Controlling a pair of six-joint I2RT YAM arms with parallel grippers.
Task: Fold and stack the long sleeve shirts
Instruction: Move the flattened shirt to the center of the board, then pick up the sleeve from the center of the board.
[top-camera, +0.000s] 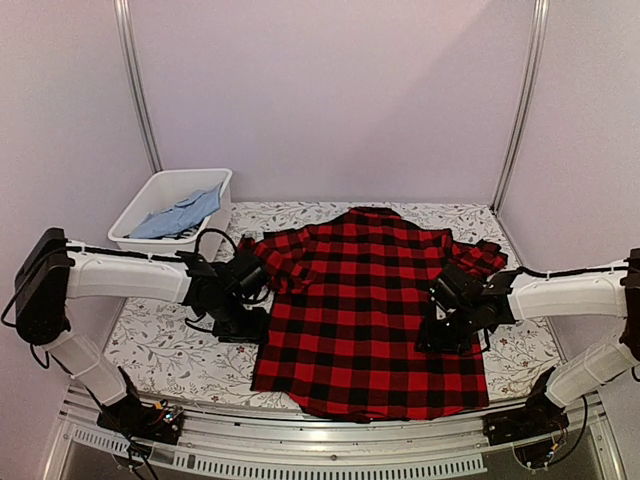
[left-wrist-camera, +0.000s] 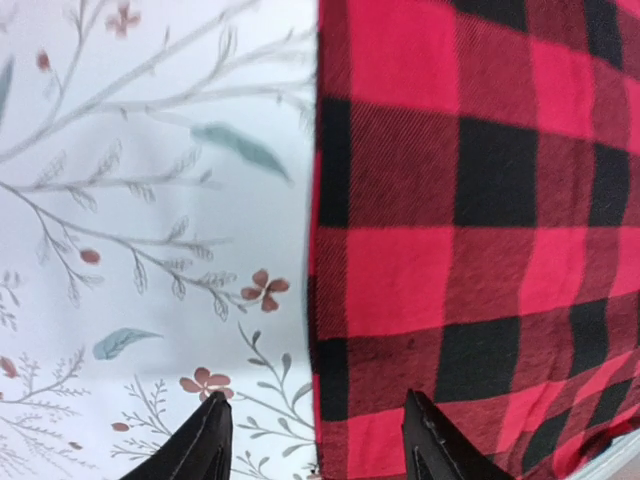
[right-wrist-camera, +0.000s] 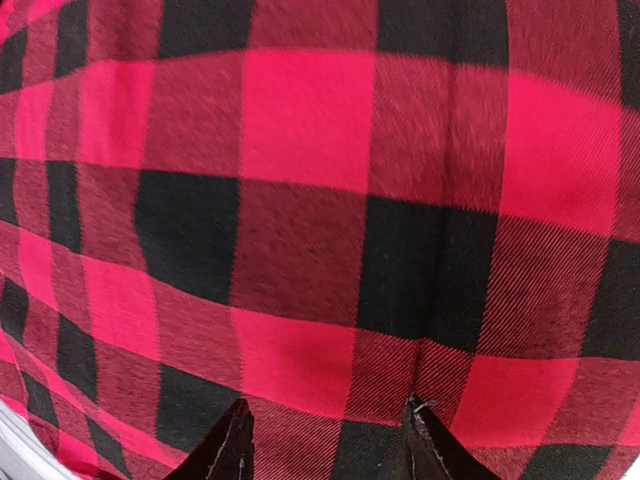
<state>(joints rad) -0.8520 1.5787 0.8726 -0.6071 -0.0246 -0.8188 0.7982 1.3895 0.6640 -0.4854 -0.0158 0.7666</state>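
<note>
A red-and-black check long sleeve shirt lies spread flat across the middle of the table, collar at the far side, sleeves tucked in at the shoulders. My left gripper is low at the shirt's left side edge. In the left wrist view this gripper is open and straddles that edge: one finger over the tablecloth, the other over the shirt. My right gripper hangs over the shirt's right side. In the right wrist view it is open, with flat check cloth beneath and nothing pinched.
A white plastic bin stands at the back left with blue cloth in it. The table wears a floral cloth. Pale walls and metal posts close in the back and sides.
</note>
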